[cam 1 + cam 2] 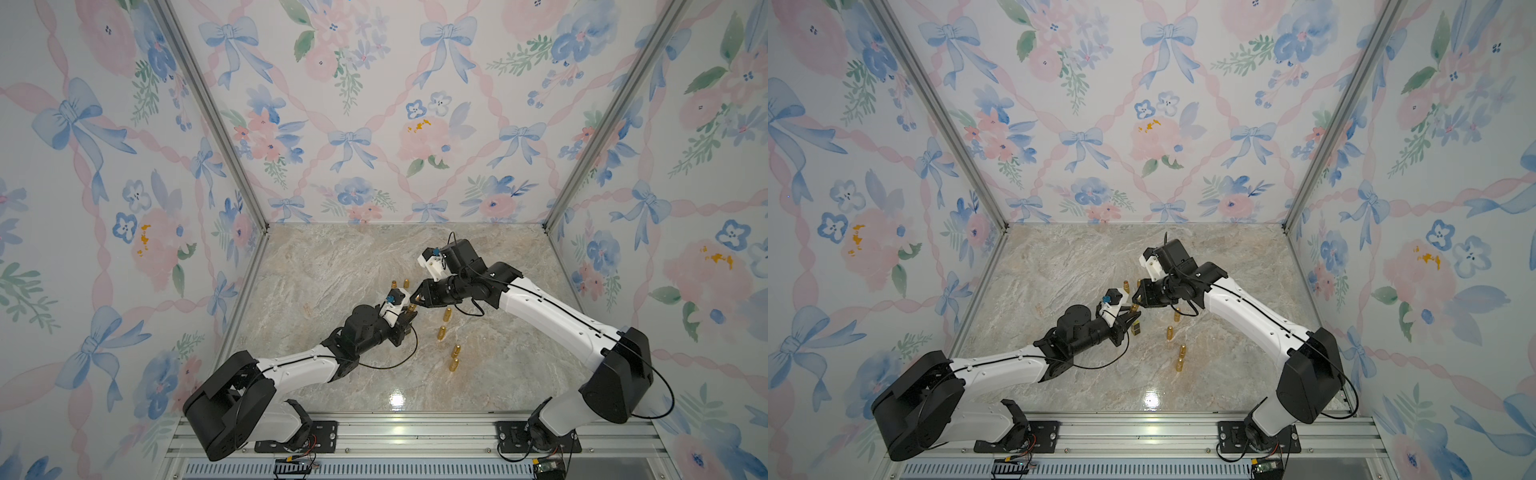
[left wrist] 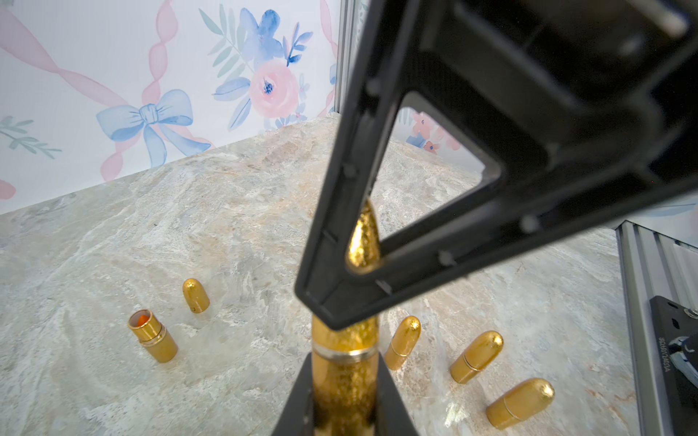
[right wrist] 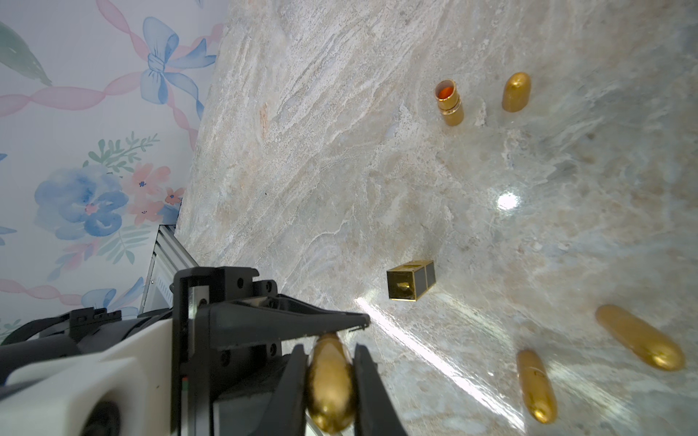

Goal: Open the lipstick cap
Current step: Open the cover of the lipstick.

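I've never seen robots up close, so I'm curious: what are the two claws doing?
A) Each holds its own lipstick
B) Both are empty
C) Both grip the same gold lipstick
C: the left gripper clamps the lipstick low down, and the right gripper clamps its cap.

Count, bench and above it.

Capped gold lipsticks: five.
- held lipstick, between left pincer and right pincer
- lipstick 1, lipstick 2, lipstick 3 and lipstick 4, standing on the base side of the right pincer

Uncapped lipstick: one. Loose cap: one. Both are beyond the left pincer.

Square gold case: one, just beside the left pincer.

Pincers: two.
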Controlling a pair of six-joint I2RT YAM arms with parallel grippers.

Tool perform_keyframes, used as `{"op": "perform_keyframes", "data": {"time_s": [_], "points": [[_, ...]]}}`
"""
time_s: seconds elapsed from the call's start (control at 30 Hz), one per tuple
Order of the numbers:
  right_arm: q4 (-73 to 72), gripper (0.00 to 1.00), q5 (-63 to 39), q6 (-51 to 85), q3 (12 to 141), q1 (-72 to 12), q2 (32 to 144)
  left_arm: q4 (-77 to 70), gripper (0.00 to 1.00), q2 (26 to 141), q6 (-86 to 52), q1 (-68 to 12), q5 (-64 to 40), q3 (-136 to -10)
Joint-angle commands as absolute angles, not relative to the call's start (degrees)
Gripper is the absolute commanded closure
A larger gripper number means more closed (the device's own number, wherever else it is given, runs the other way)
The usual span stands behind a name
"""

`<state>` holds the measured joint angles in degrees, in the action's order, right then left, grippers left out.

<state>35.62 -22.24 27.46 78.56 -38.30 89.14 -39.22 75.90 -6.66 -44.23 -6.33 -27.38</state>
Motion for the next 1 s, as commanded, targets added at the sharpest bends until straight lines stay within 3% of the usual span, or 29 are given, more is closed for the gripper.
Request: {"op": "perform_keyframes", "data": {"time_s": [0.0, 0.53, 0.97], "points": [[36.11, 0.81, -21.27, 26.77, 80.01, -36.43, 86.76, -38.58, 1.00, 75.06, -7.18, -44.06, -2.06, -25.19], [31.88, 0.81, -24.24, 29.05, 77.51, -28.92, 85.23, -38.40, 1.00, 74.04, -6.27, -43.59, -3.13, -24.71], [28.27, 0.81, -5.92, 22.18, 77.87, -23.87, 99.21, -38.50, 1.00, 74.68, -7.64, -43.60, -1.98, -28.00]]}}
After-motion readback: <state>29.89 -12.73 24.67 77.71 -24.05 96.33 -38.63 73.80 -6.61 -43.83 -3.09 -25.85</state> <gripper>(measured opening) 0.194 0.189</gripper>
